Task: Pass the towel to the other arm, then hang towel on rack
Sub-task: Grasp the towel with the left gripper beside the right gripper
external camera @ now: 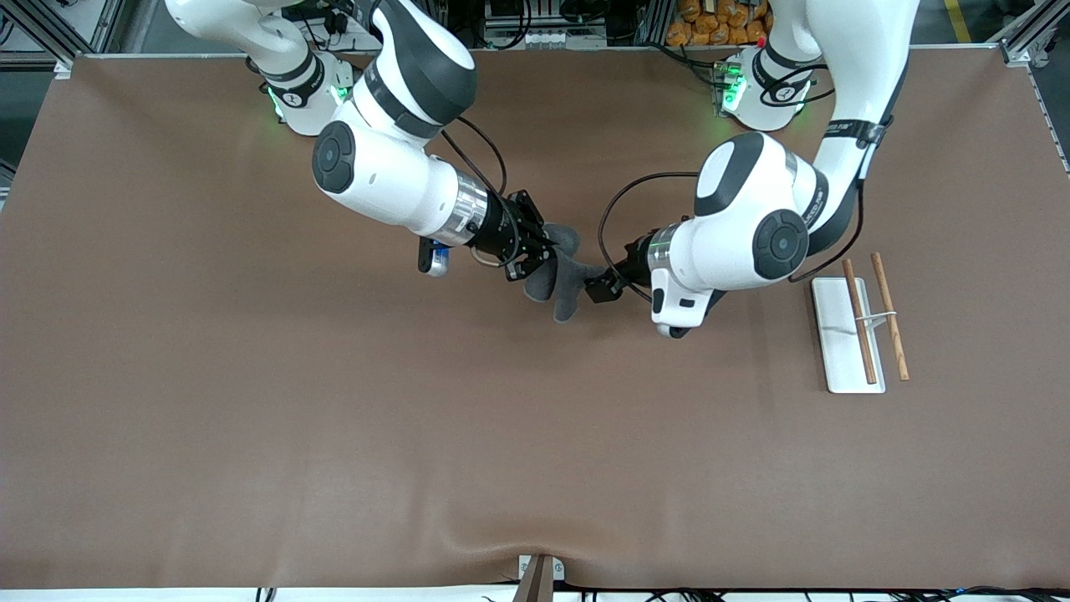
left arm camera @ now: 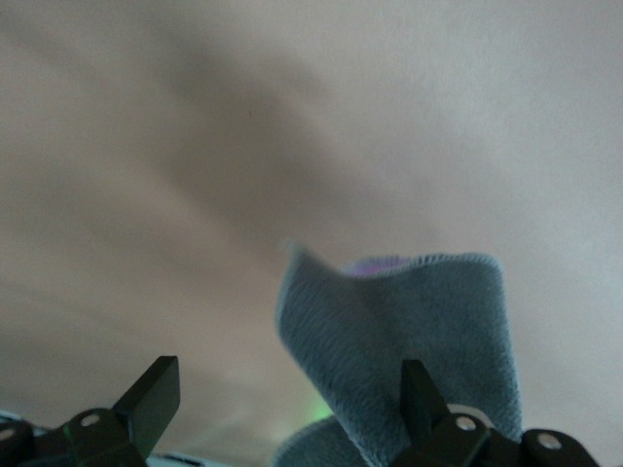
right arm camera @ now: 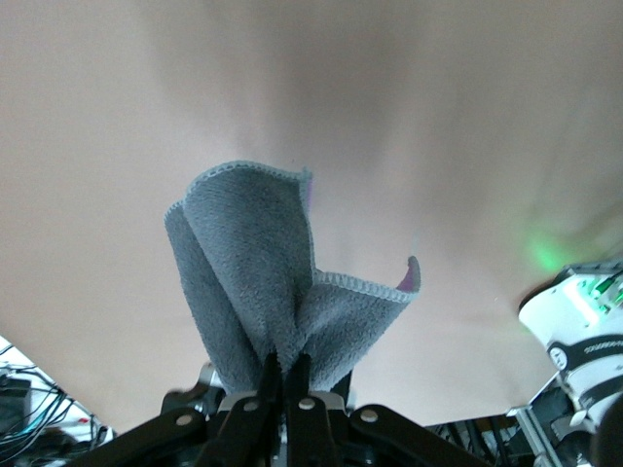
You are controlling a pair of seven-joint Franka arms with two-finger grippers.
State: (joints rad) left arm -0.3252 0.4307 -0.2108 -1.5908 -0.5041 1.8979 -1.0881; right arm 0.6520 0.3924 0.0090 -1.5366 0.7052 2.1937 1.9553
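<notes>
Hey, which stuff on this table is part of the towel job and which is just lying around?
Job: towel, held by right gripper; left gripper, jaws open beside it; rack.
Lying about: nothing else on the table.

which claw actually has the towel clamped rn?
The right claw, shut on the towel. The left claw is open, one finger in front of the cloth.
</notes>
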